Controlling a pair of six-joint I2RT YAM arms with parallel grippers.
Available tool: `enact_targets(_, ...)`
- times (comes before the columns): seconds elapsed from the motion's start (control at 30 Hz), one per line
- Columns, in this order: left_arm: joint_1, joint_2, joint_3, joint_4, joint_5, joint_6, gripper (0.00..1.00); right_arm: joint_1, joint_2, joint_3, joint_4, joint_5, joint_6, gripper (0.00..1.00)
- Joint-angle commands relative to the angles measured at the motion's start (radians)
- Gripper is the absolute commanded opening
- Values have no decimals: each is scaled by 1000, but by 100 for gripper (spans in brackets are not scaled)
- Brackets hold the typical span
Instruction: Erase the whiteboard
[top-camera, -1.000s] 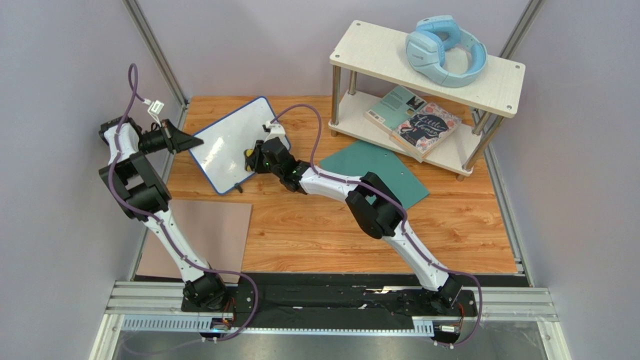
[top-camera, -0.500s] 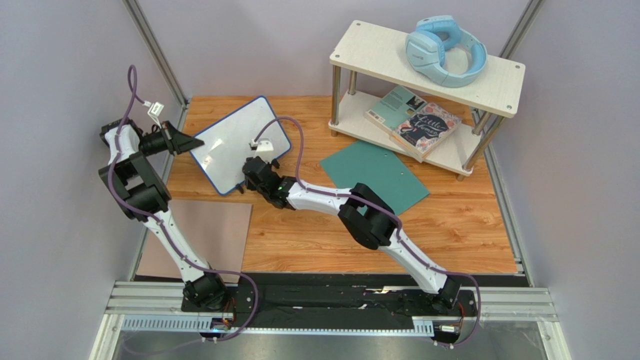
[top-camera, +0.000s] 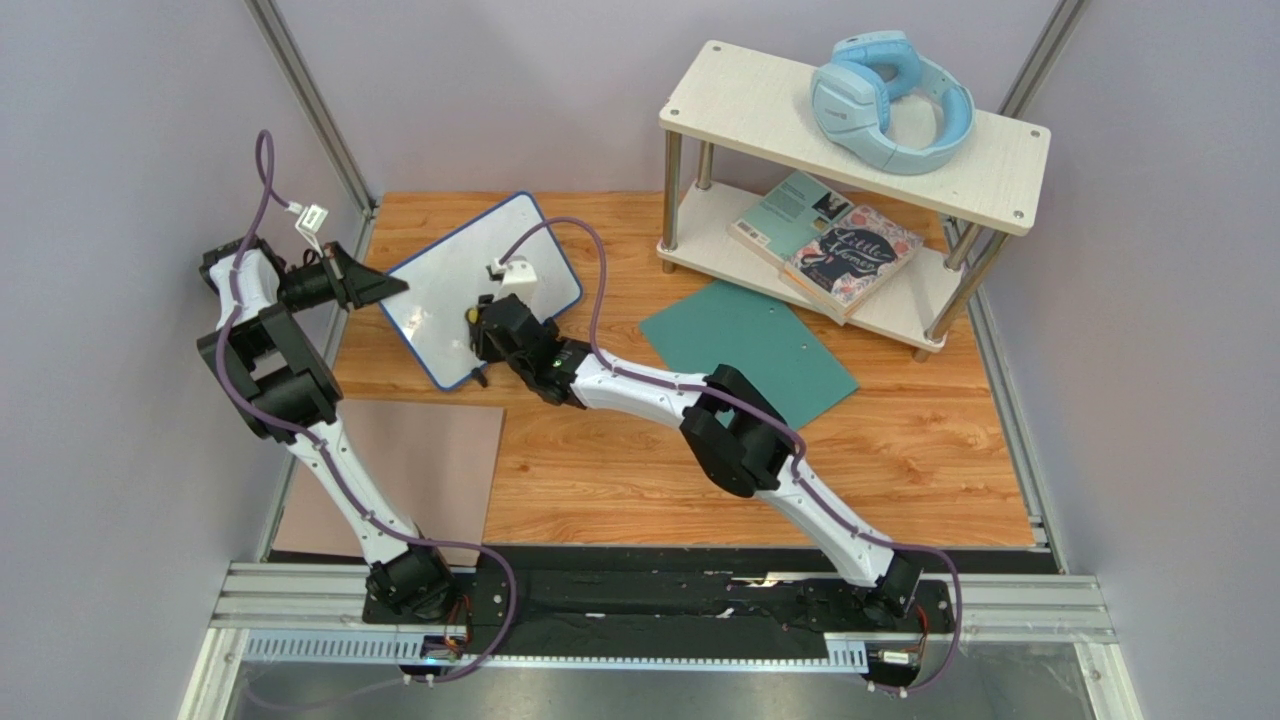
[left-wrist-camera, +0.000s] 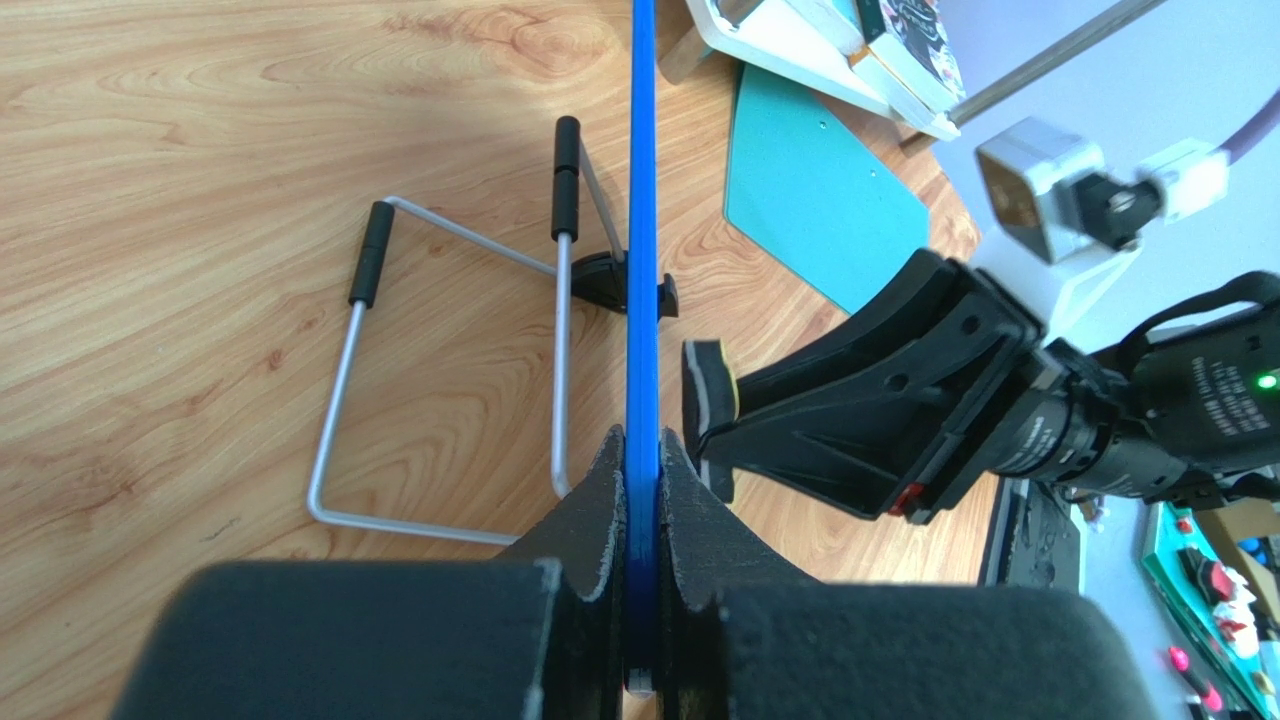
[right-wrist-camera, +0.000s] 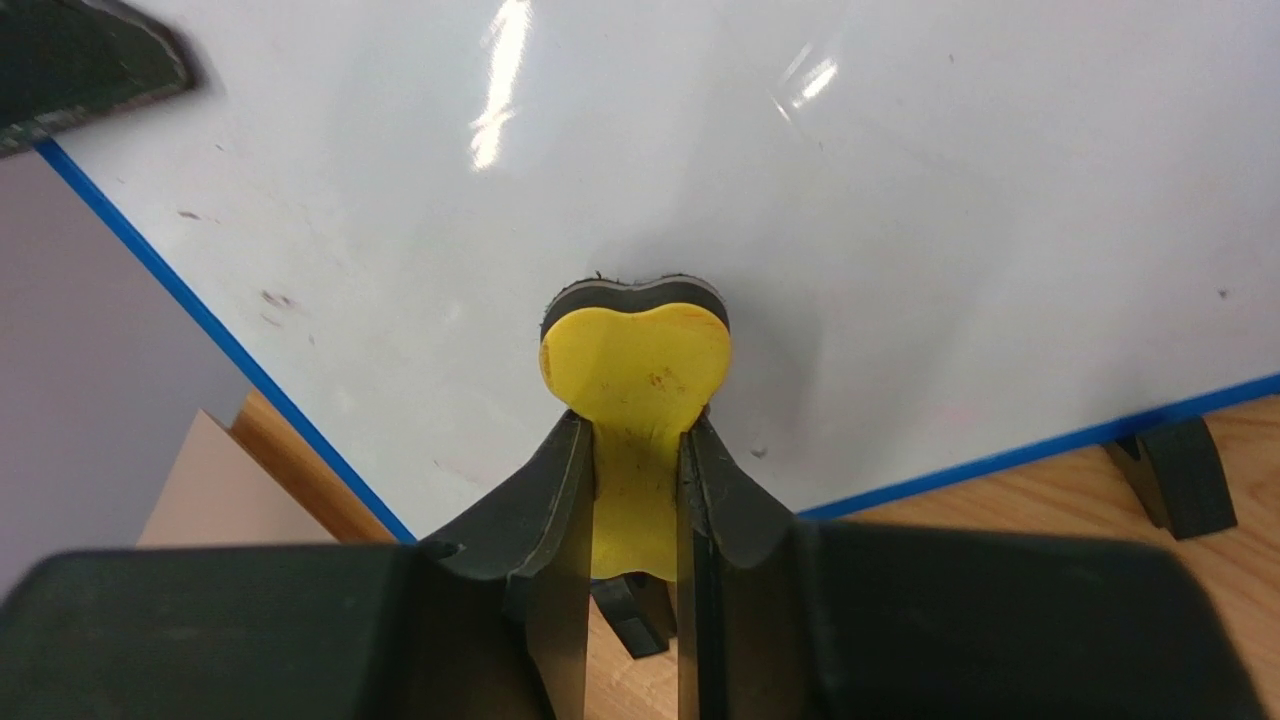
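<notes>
**Ana:** Where was the whiteboard seen?

**Ben:** The whiteboard (top-camera: 448, 282) was seen at the back left of the wooden table (top-camera: 676, 465). It was stood up on its long edge and tipped back a little. A thin wire stand (left-wrist-camera: 451, 383) was seen behind it, and a small black foot (right-wrist-camera: 1180, 477) under its blue rim.

**Ana:** How was it held?

**Ben:** Its left edge was pinched by the left gripper (left-wrist-camera: 643, 465). The two fingers were pressed tight on the blue rim, one on each side.

**Ana:** And what was held by the other one?

**Ben:** A yellow eraser (right-wrist-camera: 637, 360) with a dark pad was squeezed between the narrow fingers of the right gripper (right-wrist-camera: 637, 450). It was pointed at the white face, low down and near the middle. From the side, a thin gap seemed to be there, so a touch could not be told for sure.

**Ana:** Was the white face marked?

**Ben:** Only a few tiny dark specks were seen scattered across it. Bright light was bounced off the top part.

**Ana:** What else was laid out?

**Ben:** A teal sheet (top-camera: 751, 348) was laid flat to the right of the board. A white shelf (top-camera: 706, 90) was stood at the back right, with blue headphones (top-camera: 890, 102) on top and books (top-camera: 827, 240) below. A pinkish mat (top-camera: 413, 465) was laid at the near left.
</notes>
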Motion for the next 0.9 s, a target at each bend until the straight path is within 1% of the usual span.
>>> enact_targets(0.0, 1, -40, -11, -337, -21, 58, 0, 1, 61, 114, 31, 20, -28, 0)
enact_targets(0.07, 2, -41, -6, -337, -21, 53, 0, 4, 74, 139, 3, 9, -34, 0)
enact_targets(0.13, 1, -41, -2, -337, -21, 52, 0, 19, 67, 122, 9, 23, -64, 0)
enact_targets(0.2, 1, -38, 0, -337, -23, 52, 0, 29, 52, 87, 46, 38, -133, 0)
enact_targets(0.3, 2, -34, 2, -337, -21, 49, 0, 50, 53, 82, 68, 80, -205, 0)
enact_targets(0.57, 1, -34, 2, -337, -23, 46, 0, 75, 78, 87, 106, 109, -271, 0)
enact_targets(0.73, -1, -34, 2, -337, -20, 43, 0, 79, 102, 87, 137, 163, -320, 0)
enact_targets(0.87, 1, -34, -2, -337, -26, 44, 0, 78, 125, 110, 129, 170, -319, 0)
